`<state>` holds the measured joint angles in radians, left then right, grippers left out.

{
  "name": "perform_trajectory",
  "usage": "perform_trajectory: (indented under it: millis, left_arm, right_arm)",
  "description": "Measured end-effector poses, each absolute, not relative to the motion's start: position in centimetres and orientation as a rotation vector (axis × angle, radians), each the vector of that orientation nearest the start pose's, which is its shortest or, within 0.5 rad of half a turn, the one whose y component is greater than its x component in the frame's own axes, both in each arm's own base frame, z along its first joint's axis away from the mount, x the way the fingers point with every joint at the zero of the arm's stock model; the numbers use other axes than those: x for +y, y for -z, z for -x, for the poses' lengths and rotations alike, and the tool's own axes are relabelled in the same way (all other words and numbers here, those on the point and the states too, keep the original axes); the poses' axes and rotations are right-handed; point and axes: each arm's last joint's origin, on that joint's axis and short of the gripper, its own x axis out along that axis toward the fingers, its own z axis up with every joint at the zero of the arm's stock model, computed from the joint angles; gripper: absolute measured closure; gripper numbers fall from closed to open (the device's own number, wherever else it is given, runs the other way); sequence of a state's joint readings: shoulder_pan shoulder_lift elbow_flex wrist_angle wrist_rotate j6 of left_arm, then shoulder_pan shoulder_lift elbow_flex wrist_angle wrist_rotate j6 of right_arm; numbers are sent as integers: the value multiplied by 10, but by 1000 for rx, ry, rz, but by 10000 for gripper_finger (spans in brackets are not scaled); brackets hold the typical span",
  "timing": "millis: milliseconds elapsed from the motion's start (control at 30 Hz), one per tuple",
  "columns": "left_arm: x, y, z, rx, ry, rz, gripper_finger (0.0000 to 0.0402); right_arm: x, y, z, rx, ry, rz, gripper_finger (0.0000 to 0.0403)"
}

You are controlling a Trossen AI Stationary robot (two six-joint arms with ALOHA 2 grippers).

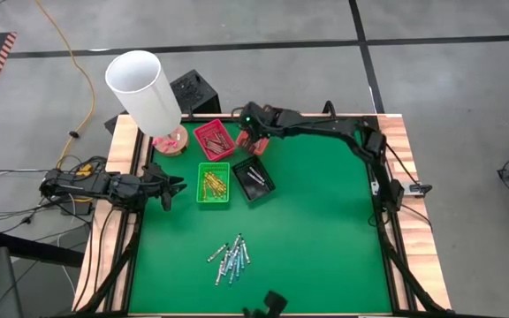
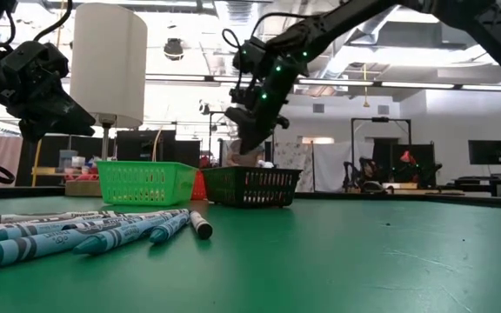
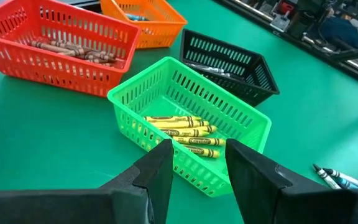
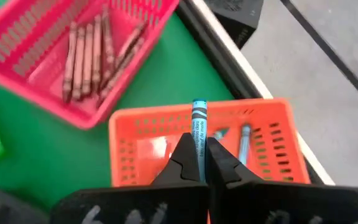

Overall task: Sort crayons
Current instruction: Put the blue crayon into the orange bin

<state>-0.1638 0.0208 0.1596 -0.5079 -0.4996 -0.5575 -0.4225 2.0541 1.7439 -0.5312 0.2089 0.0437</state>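
Observation:
My right gripper (image 4: pixel 201 148) is shut on a light blue crayon (image 4: pixel 199 124) and hovers over the orange tray (image 4: pixel 135 124) at the table's far edge; blue crayons (image 4: pixel 244 140) lie inside that tray. Beside it, the red tray (image 1: pixel 203 132) holds red-brown crayons (image 4: pixel 86 53). The green tray (image 3: pixel 166 68) holds yellow crayons (image 3: pixel 185 127), and the black tray (image 1: pixel 263 185) stands to its right. A pile of loose crayons (image 1: pixel 231 258) lies flat on the green mat near the front. My left gripper (image 3: pixel 197 155) waits open at the table's left edge, nothing between its fingers. My right gripper pinches the blue crayon between its two fingers, which lie along the crayon. The crayon's free end (image 4: pixel 199 107) sticks out past the fingertips. The fingers slant downward, coming from the table's right. The crayon is lifted clear, above the orange tray.
A white lamp (image 1: pixel 144 88) on a wooden base stands at the far left corner, next to the red tray. Green mat (image 1: pixel 325 238) lies bare at the right and centre. A dark clamp (image 1: pixel 268 305) sits at the near edge.

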Motion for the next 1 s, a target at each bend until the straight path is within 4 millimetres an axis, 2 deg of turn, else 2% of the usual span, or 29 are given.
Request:
perform_trajectory:
  millis: [333, 833, 1000]
  left_arm:
    - [1, -169, -78, 247, -420, 425, 265]
    - [1, -169, -78, 246, -421, 426, 265]
    - [1, -169, -78, 246, -421, 426, 265]
  right_arm:
    - [-238, -235, -403, 801, 531, -225, 402]
    - [-255, -220, -377, 1078, 223, 195, 402]
    - [-256, -220, -376, 1092, 171, 281, 402]
